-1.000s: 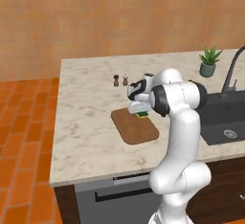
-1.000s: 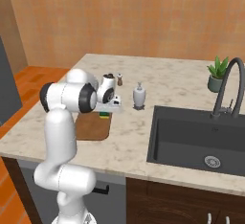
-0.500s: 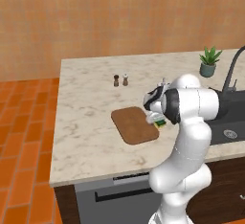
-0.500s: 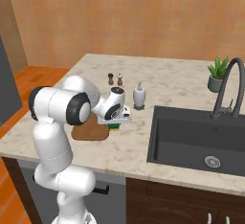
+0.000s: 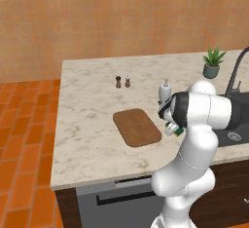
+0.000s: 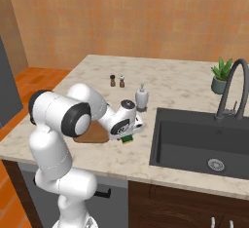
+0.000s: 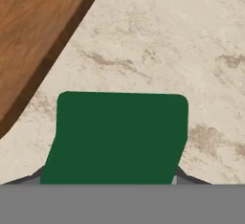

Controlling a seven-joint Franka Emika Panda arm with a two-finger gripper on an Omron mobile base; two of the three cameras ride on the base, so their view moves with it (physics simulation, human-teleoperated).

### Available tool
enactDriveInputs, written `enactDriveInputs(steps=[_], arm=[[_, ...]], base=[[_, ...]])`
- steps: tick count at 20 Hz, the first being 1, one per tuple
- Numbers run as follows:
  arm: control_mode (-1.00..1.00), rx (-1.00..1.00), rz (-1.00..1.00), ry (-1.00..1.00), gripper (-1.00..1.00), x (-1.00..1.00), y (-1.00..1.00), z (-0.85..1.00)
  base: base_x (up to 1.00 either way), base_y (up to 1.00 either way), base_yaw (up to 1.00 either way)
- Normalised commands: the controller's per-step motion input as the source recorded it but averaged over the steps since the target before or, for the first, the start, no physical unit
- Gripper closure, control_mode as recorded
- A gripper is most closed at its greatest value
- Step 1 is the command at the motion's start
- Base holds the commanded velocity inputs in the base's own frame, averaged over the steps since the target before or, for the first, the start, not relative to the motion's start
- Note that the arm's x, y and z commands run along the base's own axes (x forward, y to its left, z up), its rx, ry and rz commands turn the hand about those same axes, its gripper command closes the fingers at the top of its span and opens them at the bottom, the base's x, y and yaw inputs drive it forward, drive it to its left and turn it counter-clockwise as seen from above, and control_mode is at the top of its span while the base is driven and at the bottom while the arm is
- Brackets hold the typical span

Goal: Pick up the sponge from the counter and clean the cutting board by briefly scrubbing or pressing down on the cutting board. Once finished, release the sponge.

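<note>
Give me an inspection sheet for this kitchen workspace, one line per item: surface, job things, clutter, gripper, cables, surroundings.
Surface: marble counter, dry-looking, with a dark inset sink.
Job's things: board lies flat and bare; sponge, green side up, is off the board, over the counter between board and sink.
Clutter: two small shakers, soap bottle, potted plant, all clear of the board.
Gripper: gripper low beside the board; fingers flank the sponge and clamp it.
Cables: nothing seen.
Surroundings: faucet at the sink, orange tiled floor, tan wall.
</note>
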Motion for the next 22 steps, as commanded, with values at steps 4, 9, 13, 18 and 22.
enactDriveInputs(steps=[4, 9, 13, 18, 22], arm=[[-1.0, 0.12, 0.0, 0.01, -1.0, 0.06, -0.17, 0.23], [-1.0, 0.17, 0.01, 0.0, -1.0, -0.07, 0.0, 0.39], [-1.0, 0.02, 0.0, -0.04, -1.0, -0.42, 0.44, 0.9], [-1.0, 0.0, -0.05, -0.02, -1.0, -0.84, 0.57, 0.98], [-1.0, 0.0, -0.22, 0.0, -1.0, -0.95, 0.54, 0.81]], base=[[0.0, 0.0, 0.0], [0.0, 0.0, 0.0], [0.0, 0.0, 0.0], [0.0, 0.0, 0.0], [0.0, 0.0, 0.0]])
